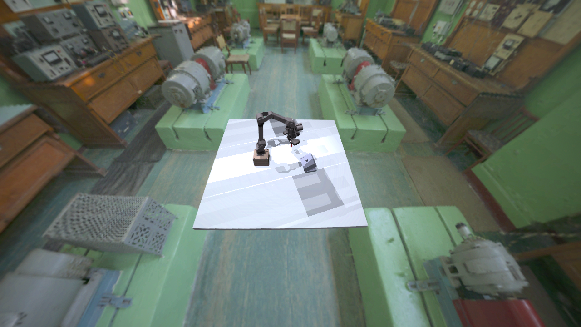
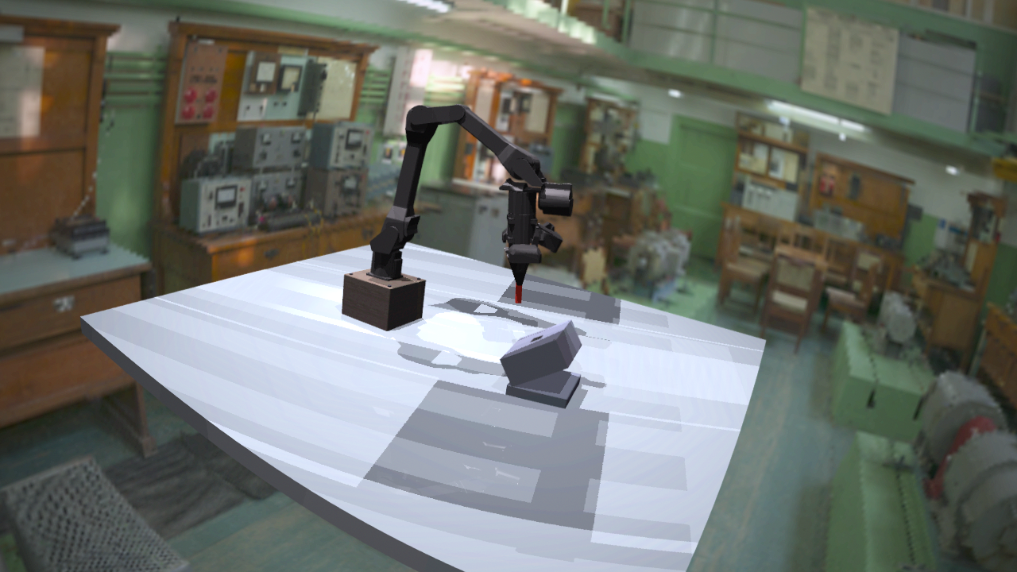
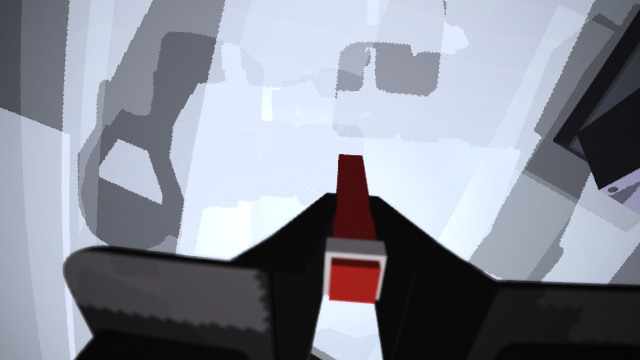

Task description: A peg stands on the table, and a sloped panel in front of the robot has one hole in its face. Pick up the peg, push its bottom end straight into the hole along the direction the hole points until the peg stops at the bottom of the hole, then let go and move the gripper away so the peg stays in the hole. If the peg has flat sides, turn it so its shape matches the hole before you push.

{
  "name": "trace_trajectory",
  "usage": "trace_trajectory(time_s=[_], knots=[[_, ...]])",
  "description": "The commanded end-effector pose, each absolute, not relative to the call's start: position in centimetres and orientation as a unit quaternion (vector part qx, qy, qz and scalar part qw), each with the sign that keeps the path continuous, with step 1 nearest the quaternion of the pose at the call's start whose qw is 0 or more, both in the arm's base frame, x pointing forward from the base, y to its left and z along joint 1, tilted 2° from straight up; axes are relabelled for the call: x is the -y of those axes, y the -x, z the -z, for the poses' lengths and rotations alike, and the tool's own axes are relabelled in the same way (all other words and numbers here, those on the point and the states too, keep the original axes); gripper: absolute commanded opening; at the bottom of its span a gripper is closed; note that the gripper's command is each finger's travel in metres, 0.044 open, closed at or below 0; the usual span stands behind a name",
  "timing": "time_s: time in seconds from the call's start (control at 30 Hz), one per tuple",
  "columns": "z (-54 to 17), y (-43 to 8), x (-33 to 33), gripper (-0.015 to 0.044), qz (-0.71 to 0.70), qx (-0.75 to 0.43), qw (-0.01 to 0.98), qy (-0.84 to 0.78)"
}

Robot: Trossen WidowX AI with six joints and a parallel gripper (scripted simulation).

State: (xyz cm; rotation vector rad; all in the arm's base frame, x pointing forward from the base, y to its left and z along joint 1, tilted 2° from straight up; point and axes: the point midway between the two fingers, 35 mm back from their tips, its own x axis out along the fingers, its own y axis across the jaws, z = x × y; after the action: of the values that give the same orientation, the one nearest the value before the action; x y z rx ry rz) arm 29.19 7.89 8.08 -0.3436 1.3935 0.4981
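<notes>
The red peg (image 1: 291,144) (image 2: 518,293) (image 3: 352,200) has flat sides and a pale square rim at its top end. It hangs about upright below my gripper (image 2: 519,283) (image 3: 354,240), which is shut on it and points down. The peg's bottom end is off the table. The grey-violet sloped panel (image 1: 308,163) (image 2: 543,355) stands on a flat base, lower than the peg. In the exterior view it is nearer the camera and slightly right of the peg. Its one dark hole (image 1: 306,160) (image 2: 535,339) is in the upper face. The peg and panel are apart.
The arm's brown base block (image 1: 261,157) (image 2: 384,299) stands on the white table (image 1: 251,203) (image 2: 284,384), left of the panel. Part of the dark panel structure (image 3: 607,125) shows at the right edge of the wrist view. Shadows lie across the table.
</notes>
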Motion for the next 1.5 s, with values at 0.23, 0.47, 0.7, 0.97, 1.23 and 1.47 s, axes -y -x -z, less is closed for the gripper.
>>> trace_trajectory(time_s=[0.23,0.47,0.7,0.97,1.23,1.47], knots=[[-8.6,-30.1,-6.6,0.0,-0.22,-0.618,0.741,0.141],[-8.9,-30.6,-5.8,0.0,-0.215,-0.612,0.75,0.131],[-9.1,-31.0,-4.9,0.0,-0.209,-0.605,0.758,0.122],[-9.4,-31.5,-3.9,0.0,-0.203,-0.597,0.768,0.112],[-9.6,-31.9,-2.9,0.0,-0.195,-0.589,0.777,0.102],[-9.9,-32.3,-2.0,0.0,-0.189,-0.582,0.785,0.094]])
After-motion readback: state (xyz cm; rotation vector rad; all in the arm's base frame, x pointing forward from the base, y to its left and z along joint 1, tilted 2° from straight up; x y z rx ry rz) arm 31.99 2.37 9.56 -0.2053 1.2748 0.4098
